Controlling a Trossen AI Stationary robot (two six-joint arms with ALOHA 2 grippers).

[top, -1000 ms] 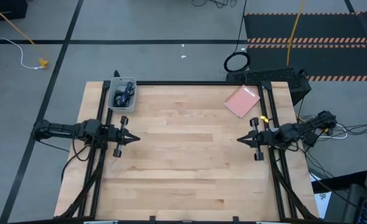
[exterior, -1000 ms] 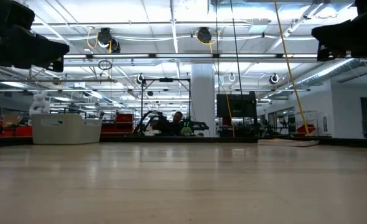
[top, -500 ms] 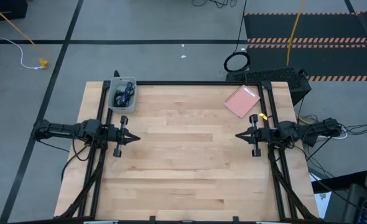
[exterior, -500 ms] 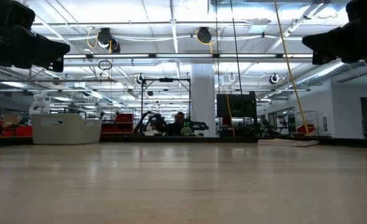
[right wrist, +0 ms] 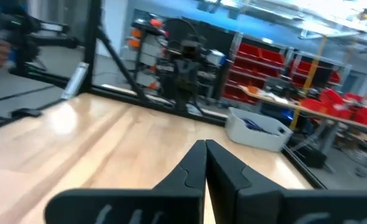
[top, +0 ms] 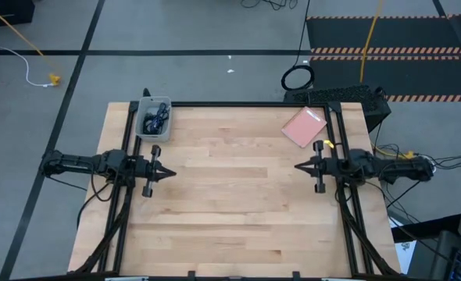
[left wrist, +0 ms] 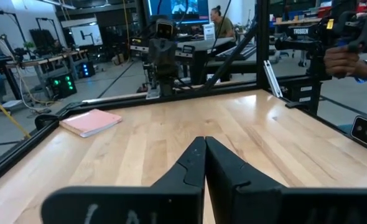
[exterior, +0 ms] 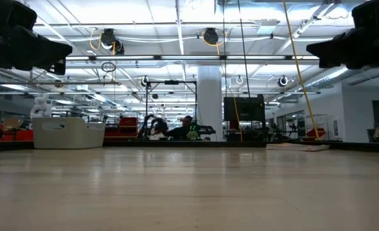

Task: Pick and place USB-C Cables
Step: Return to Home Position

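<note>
Because the USB-C Cables (top: 154, 121) lie heaped inside the gray bin (top: 168, 117) at the table's (top: 238, 218) ten o'clock corner, the left gripper (top: 170, 173) parks at nine o'clock and the right gripper (top: 298, 166) at three, apparently idle, each closed on nothing.

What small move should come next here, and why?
Probably just settle the right gripper into rest at the right edge of the wooden table, mirroring the left gripper. The thin dark coiled cables lie in the grey rectangular bin; both grippers are shut and empty.
</note>
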